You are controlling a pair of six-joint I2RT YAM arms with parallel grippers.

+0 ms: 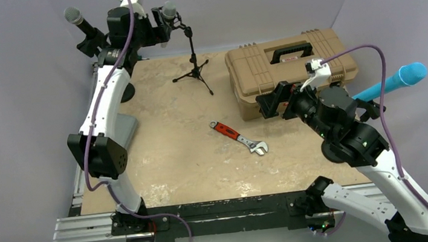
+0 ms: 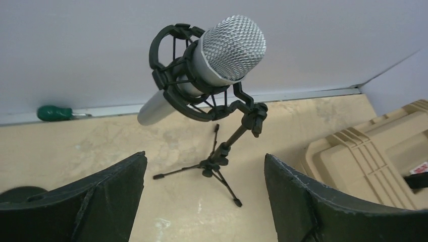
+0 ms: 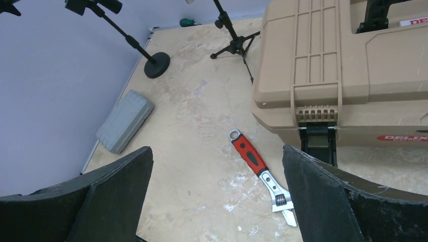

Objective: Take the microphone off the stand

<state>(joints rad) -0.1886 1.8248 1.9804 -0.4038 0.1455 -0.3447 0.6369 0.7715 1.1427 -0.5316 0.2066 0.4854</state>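
**Left tool lined up on the mic, nothing gripped yet**

Black fingers (image 2: 101,201) of my left tool (image 2: 205,156) fill the bottom of its wrist view. They stand wide apart with only air between them. The microphone (image 2: 229,48) sits ahead of that tool and above its centre line. Its silver grille points up to the tool's right, and its tail pokes out low to the tool's left. It is seated in a black shock mount (image 2: 241,103) on top of a thin tripod stand (image 2: 229,143), so the task's thing has not been taken off.

Beyond the stand's feet the surface (image 2: 101,141) runs to the back wall, where a green-handled screwdriver (image 2: 53,112) lies off to the tool's left. A tan toolbox (image 2: 363,151) sits to its right. My right tool (image 3: 217,148) is also spread wide and holds nothing. It hangs well away over a red wrench (image 3: 252,159).

My main worry is the stand. It looks light and narrow-footed, and nothing braces it. If the mount grips the body tightly, a pull would drag or topple the whole tripod rather than free the microphone. I could also close on the mount's ring instead of the barrel and wrench the cradle. A pinch on the rounded grille would probably slip.
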